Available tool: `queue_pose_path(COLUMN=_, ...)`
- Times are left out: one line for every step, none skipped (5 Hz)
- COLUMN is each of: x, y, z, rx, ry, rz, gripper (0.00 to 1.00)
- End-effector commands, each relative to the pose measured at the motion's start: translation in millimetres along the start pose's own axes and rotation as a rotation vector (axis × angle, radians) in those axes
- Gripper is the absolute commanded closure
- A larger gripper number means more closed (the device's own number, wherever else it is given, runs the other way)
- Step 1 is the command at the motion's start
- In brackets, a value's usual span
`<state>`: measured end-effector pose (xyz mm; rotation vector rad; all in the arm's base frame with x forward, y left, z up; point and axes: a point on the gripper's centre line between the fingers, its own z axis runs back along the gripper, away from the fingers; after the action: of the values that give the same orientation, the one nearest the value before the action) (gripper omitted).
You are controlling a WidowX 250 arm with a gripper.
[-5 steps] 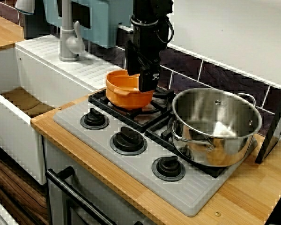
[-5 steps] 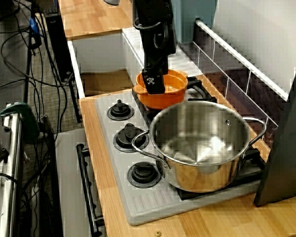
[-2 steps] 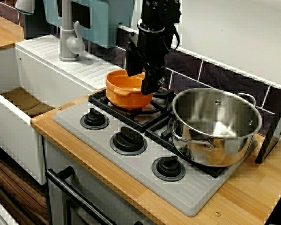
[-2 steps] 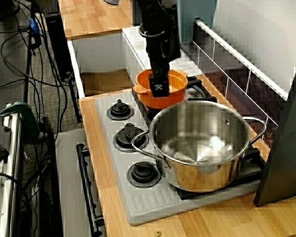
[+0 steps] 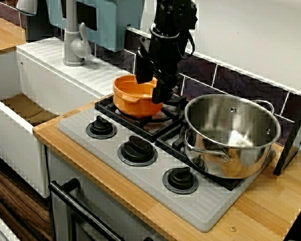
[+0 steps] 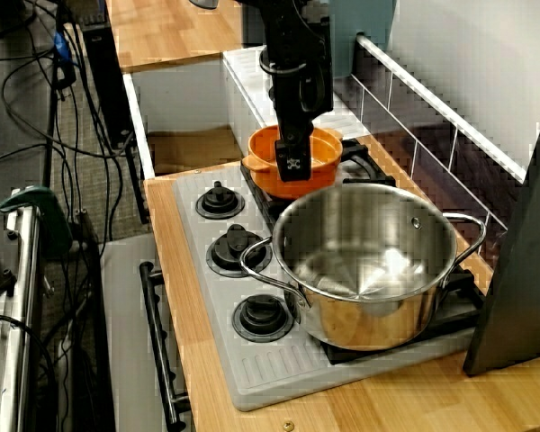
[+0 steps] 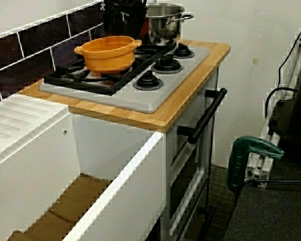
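Orange pot (image 5: 133, 100) — two-handled, on grate (image 5: 140, 129); gripper (image 5: 151, 90) above

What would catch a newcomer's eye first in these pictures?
A bright orange pot sits on the grey stove, on the burner nearest the sink, with the black gripper hanging at its rim, jaws apart. Beside it stands a big shiny steel pot.

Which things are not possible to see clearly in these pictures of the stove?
- Gripper and the orange pot rim: touching or apart is unclear in all views, because the fingers cover the spot.
- Gripper, view from the sink side: cut off by the top edge.
- Steel pot, same view: partly hidden behind the gripper.
- Inside of the orange pot, same view: hidden by its own wall.
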<state>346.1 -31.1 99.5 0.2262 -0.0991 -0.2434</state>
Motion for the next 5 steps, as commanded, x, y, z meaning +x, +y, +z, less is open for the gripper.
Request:
queue_pose_path(x=7.8, y=-1.9, z=9.3, rx=-0.013, ry=-0.016, rz=0.029, gripper=0.0)
queue_pose_path(x=8.9, y=-2.5, z=6.8, rx=-0.019, ry=0.0, rz=0.032, gripper=0.0)
queue_pose_path(x=10.3, y=-3.3, z=2.4, rx=-0.031, ry=0.029, rz=0.036, gripper=0.0)
queue_pose_path(x=11.2, y=-4.2, z=-1.9, rx=-0.046, ry=0.061, rz=0.046, gripper=0.0)
queue_pose_path(x=12.2, y=-6.4, z=-5.7, rx=-0.054, ry=0.083, rz=0.044, gripper=0.0)
